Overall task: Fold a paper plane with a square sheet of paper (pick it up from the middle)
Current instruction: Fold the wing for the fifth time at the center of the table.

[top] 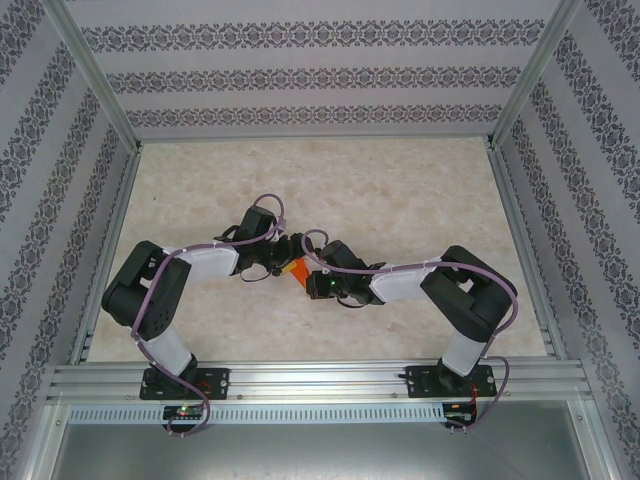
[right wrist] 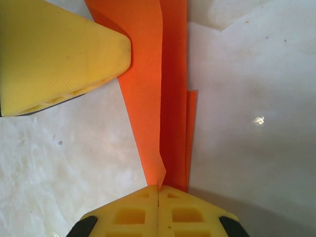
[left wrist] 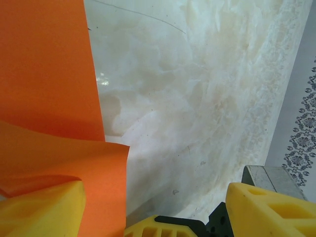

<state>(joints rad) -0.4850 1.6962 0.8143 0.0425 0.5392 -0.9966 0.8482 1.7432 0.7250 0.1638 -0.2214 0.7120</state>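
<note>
Jaws on the right arm (top: 400,282) are shut tight, pinching the near end of the square sheet of paper (right wrist: 148,74) between their yellow tips. Those on the left arm (top: 205,262) stand wide apart with nothing clamped, though one yellow finger (right wrist: 64,54) lies against the sheet's edge. Both arms meet over the middle of the bench (top: 400,190), with the paper between them.

To my eye a lengthwise fold is in hand: one end is pinned while the free finger works a flap. Next, I'd say, that flap needs sweeping over and pressing flat along its crease, with the pinch held firm. Paper this thin will buckle or slide if pushed off-line.

It is bright orange and plain, already doubled into long overlapping layers with stepped edges. A loose corner curls just by the shut tips, and a flap bends up in a soft curve over the left finger.
</note>
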